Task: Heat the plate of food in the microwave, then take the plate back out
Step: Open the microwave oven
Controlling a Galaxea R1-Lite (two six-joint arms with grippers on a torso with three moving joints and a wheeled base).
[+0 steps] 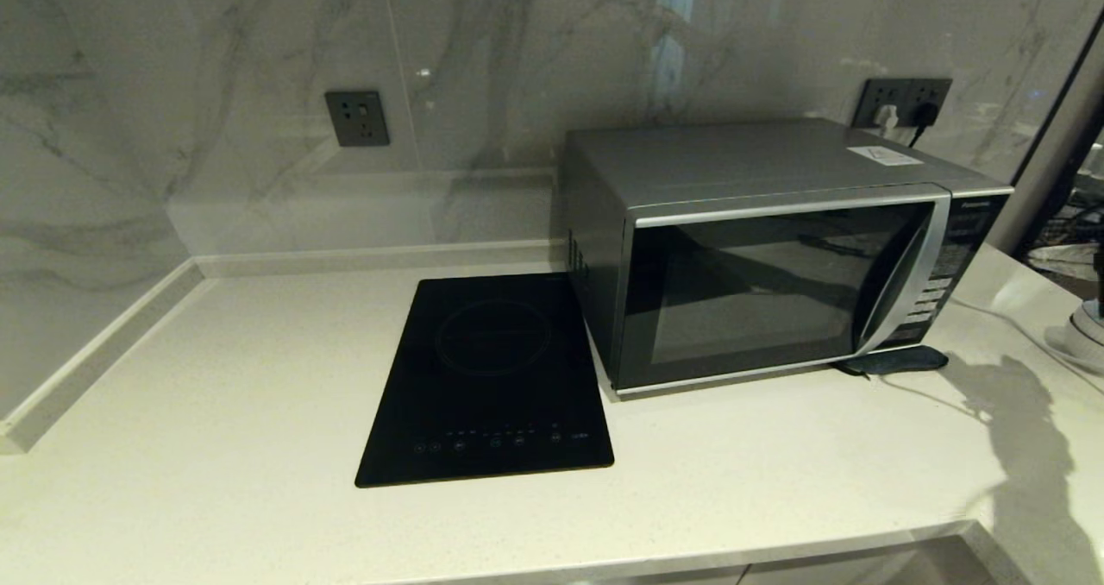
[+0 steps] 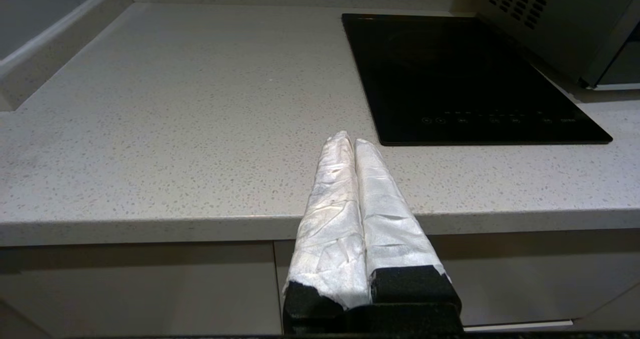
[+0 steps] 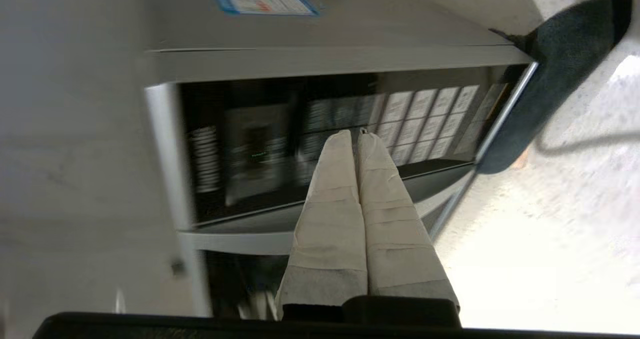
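The silver-grey microwave [image 1: 776,248] stands at the back right of the counter with its dark glass door shut. Through the glass no plate of food shows, and none is on the counter. My right gripper [image 3: 354,134] is shut and empty, its tips pointing at the microwave's button panel [image 3: 425,119], a short way off it. My left gripper [image 2: 350,139] is shut on nothing and hangs just in front of the counter's front edge [image 2: 150,224], left of the hob. Only the right gripper appears in the head view.
A flat black induction hob [image 1: 492,378] lies directly left of the microwave. A dark pad [image 1: 901,361] sticks out under the microwave's front right corner. Wall sockets [image 1: 356,117] sit on the marble backsplash. A cable runs along the counter's right side.
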